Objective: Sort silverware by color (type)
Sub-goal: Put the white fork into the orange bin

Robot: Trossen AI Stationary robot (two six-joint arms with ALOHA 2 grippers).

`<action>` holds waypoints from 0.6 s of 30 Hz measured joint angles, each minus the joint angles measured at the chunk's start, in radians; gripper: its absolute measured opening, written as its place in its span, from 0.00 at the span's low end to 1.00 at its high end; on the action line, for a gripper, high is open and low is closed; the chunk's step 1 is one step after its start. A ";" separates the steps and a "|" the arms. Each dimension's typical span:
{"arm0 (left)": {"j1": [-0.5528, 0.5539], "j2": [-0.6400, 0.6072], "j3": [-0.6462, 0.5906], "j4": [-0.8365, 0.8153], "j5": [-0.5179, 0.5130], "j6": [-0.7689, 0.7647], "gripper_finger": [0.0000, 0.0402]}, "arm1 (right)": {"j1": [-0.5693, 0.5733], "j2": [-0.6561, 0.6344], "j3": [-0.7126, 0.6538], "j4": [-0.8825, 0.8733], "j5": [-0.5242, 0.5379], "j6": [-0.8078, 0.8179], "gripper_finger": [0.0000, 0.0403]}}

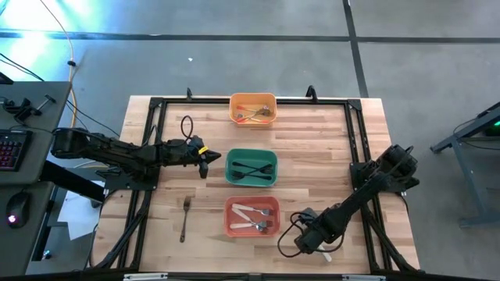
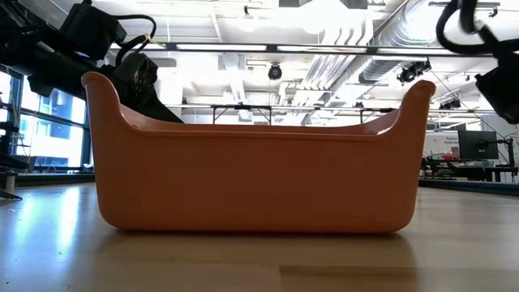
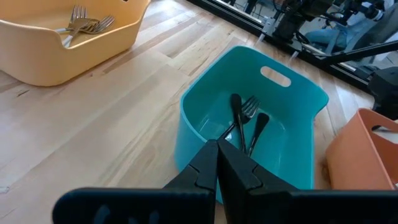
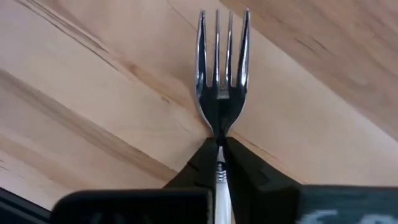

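My right gripper (image 1: 311, 239) stands near the table's front edge, right of the red bin (image 1: 231, 204), pointing down and shut on a metal-headed, white-handled fork (image 4: 221, 74). My left gripper (image 1: 205, 161) hovers shut and empty at the left rim of the green bin (image 3: 292, 102), which holds black forks (image 3: 239, 118). The orange bin (image 1: 234, 103) at the far edge holds forks. The red bin holds white-handled forks (image 1: 254, 215). One metal fork (image 1: 185, 218) lies flat on the wood, left of the red bin. My right gripper pinches the fork's neck (image 4: 219, 132), where the metal head meets the white handle, between its two fingers. The fingers come from above, pointing down, and lie across the fork. The head lies flat close to the wood, tines pointing away from the fingers; whether it is lifted I cannot tell.
The three bins stand in a row down the table's middle. A black frame (image 1: 156, 105) runs round the table top. In the low view the red bin (image 2: 259, 178) fills the foreground. Bare wood lies between the bins and the right rail.
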 joint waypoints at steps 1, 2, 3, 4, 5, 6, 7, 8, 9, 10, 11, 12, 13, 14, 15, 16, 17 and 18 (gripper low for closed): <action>0.000 0.000 0.000 0.000 0.000 0.000 0.00 | -0.005 0.000 -0.001 0.003 -0.011 0.000 0.01; 0.000 0.000 0.000 0.000 0.000 0.000 0.00 | -0.010 0.000 -0.001 0.006 -0.020 -0.005 0.02; 0.000 0.000 0.000 0.000 0.000 0.000 0.00 | -0.016 0.000 -0.001 0.010 -0.026 -0.007 0.02; 0.000 0.000 0.000 0.000 0.000 0.000 0.00 | -0.020 -0.002 0.001 0.011 -0.029 -0.007 0.02; 0.000 0.000 0.000 0.000 0.000 0.000 0.00 | -0.022 -0.005 0.004 0.011 -0.030 -0.012 0.01; 0.000 0.000 0.000 -0.001 0.000 0.000 0.00 | -0.021 -0.006 0.009 0.011 -0.029 -0.026 0.01; 0.000 0.000 0.000 -0.003 0.000 0.000 0.00 | -0.022 -0.009 0.014 0.009 -0.026 -0.045 0.00; 0.000 0.000 0.000 -0.005 0.000 0.000 0.00 | -0.026 -0.011 0.022 -0.003 -0.027 -0.060 0.00; 0.000 0.000 0.000 -0.006 0.000 0.000 0.00 | -0.027 -0.014 0.027 -0.016 -0.027 -0.066 0.00; 0.000 0.000 0.000 -0.006 0.001 0.000 0.00 | -0.027 -0.020 0.036 -0.025 -0.026 -0.068 0.00; 0.000 0.000 0.000 -0.006 0.001 0.000 0.00 | -0.027 -0.027 0.045 -0.024 -0.026 -0.070 0.00; 0.000 0.000 0.000 -0.006 0.001 -0.001 0.00 | -0.027 -0.033 0.054 -0.022 -0.026 -0.071 0.00; 0.000 0.000 0.000 -0.006 0.001 -0.004 0.00 | -0.027 -0.039 0.060 -0.023 -0.026 -0.078 0.00; 0.000 0.000 0.000 -0.006 0.001 -0.008 0.00 | -0.027 -0.043 0.069 -0.026 -0.026 -0.085 0.00; 0.000 0.000 0.000 -0.006 0.001 -0.008 0.00 | -0.027 -0.048 0.079 -0.025 -0.025 -0.096 0.00; 0.000 0.000 0.000 -0.006 0.001 -0.008 0.00 | -0.028 -0.054 0.091 -0.025 -0.025 -0.106 0.00; 0.000 0.000 0.000 -0.006 0.001 -0.008 0.00 | -0.032 -0.061 0.103 -0.029 -0.025 -0.112 0.00; 0.000 0.000 0.000 -0.008 0.001 -0.008 0.00 | -0.035 -0.067 0.118 -0.037 -0.025 -0.118 0.00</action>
